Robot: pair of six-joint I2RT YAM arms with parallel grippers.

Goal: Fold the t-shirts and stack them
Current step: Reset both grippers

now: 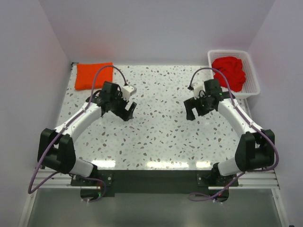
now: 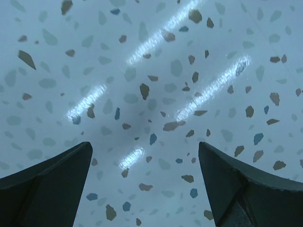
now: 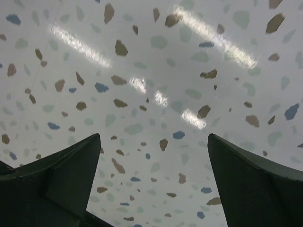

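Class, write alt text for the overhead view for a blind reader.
Over a speckled table, the left gripper and right gripper hang open and empty. A folded orange-red t-shirt lies far left; crumpled red t-shirts sit in a white basket far right.

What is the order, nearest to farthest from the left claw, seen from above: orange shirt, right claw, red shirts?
From the left gripper:
1. Orange shirt, back-left corner.
2. Right gripper, opposite, to its right.
3. Red shirts, in the basket, back-right corner.
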